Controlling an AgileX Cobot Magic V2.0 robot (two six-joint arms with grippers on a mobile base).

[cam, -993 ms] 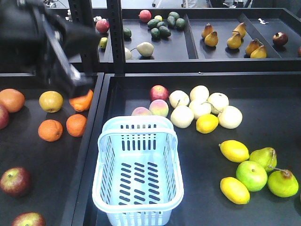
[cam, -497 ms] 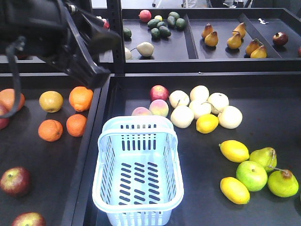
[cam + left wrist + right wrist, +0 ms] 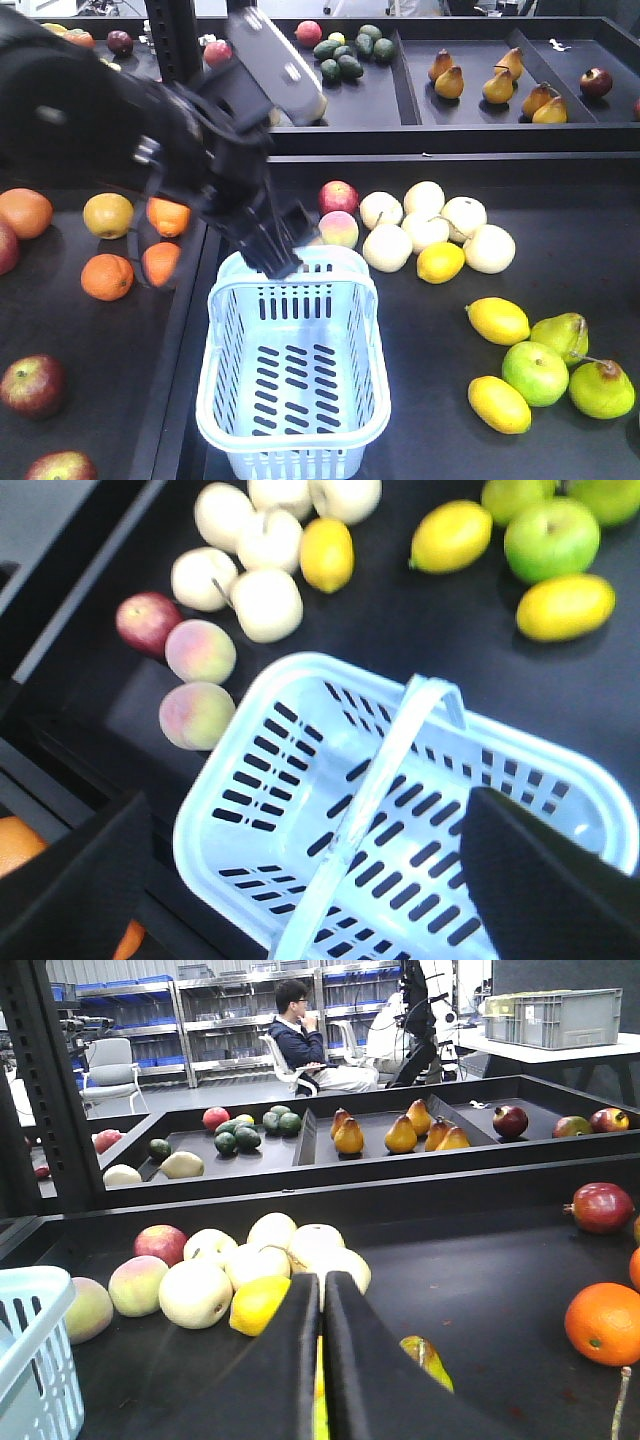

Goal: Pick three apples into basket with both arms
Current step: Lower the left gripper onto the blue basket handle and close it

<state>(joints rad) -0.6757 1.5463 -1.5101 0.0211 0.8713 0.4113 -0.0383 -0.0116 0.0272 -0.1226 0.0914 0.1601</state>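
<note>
The empty light-blue basket (image 3: 222,400) stands at the front of the right tray. My left gripper (image 3: 283,245) hovers over its far rim, open and empty. In the left wrist view the basket (image 3: 330,667) and its handle (image 3: 400,742) lie below the wide-apart fingers (image 3: 80,880). A red apple (image 3: 338,196) lies just behind the basket, also seen in the left wrist view (image 3: 148,623). A green apple (image 3: 535,372) lies front right. Three red apples (image 3: 30,385) lie in the left tray. My right gripper (image 3: 322,1282) is shut and empty, low over the tray; it does not show in the front view.
Two peaches (image 3: 338,229), pale round fruit (image 3: 425,230) and lemons (image 3: 497,320) lie around the basket. Oranges (image 3: 107,276) lie in the left tray. A raised divider (image 3: 205,270) separates the trays. A back shelf holds pears (image 3: 497,85) and avocados.
My left arm has swung right and down, from above the left tray's oranges to over the basket's far rim. The fruit and basket have not moved.
</note>
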